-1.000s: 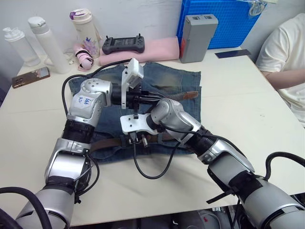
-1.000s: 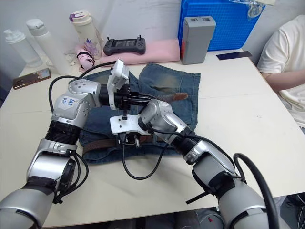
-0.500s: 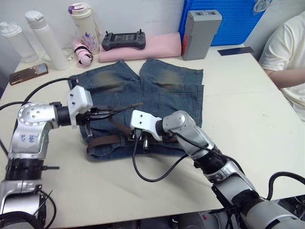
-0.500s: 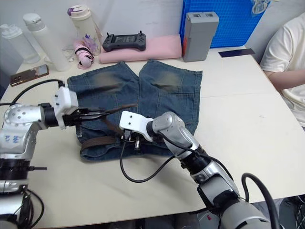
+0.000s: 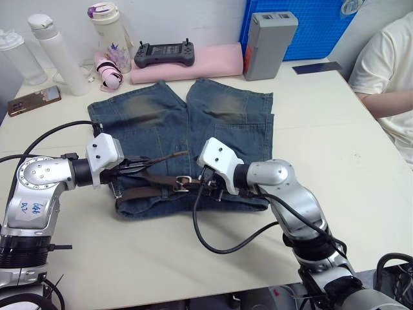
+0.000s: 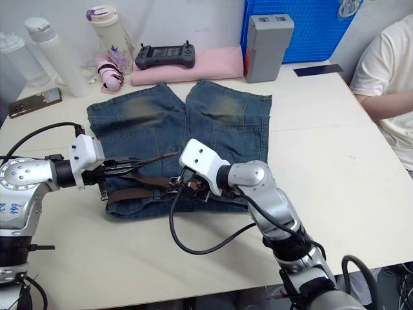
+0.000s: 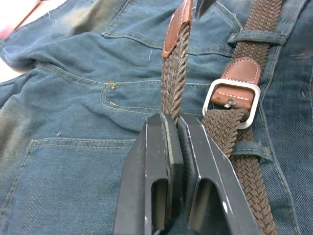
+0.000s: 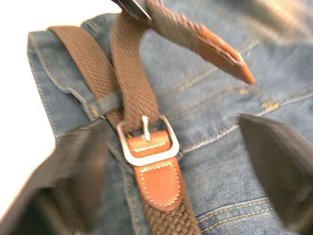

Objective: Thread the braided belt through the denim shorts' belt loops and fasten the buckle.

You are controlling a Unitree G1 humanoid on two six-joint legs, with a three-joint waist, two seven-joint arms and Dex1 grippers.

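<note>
The denim shorts (image 5: 226, 123) lie flat on the white table, waistband towards me. The braided belt (image 5: 145, 190) runs along the waistband under the belt loops (image 7: 247, 36). Its strap passes through the silver buckle (image 8: 146, 142), prong upright. The free end rises off the denim to a tan leather tip (image 7: 176, 24). My left gripper (image 7: 173, 120) is shut on this free end, just left of the buckle (image 5: 184, 181). My right gripper (image 8: 171, 125) is open, its fingers (image 8: 73, 171) spread wide on either side of the buckle, holding nothing.
Bottles (image 5: 58, 55), a phone (image 5: 33, 101), a controller (image 5: 162, 53) on a pink pad, a grey box (image 5: 271, 42) and a blue crate (image 5: 316, 26) line the far edge. A person (image 5: 387, 71) sits at the right. A black cable (image 5: 226, 248) loops over the near table.
My right gripper has opened and let go of the belt by the buckle. My left gripper swung from over the shorts to the left, pulling the belt's free end with it.
</note>
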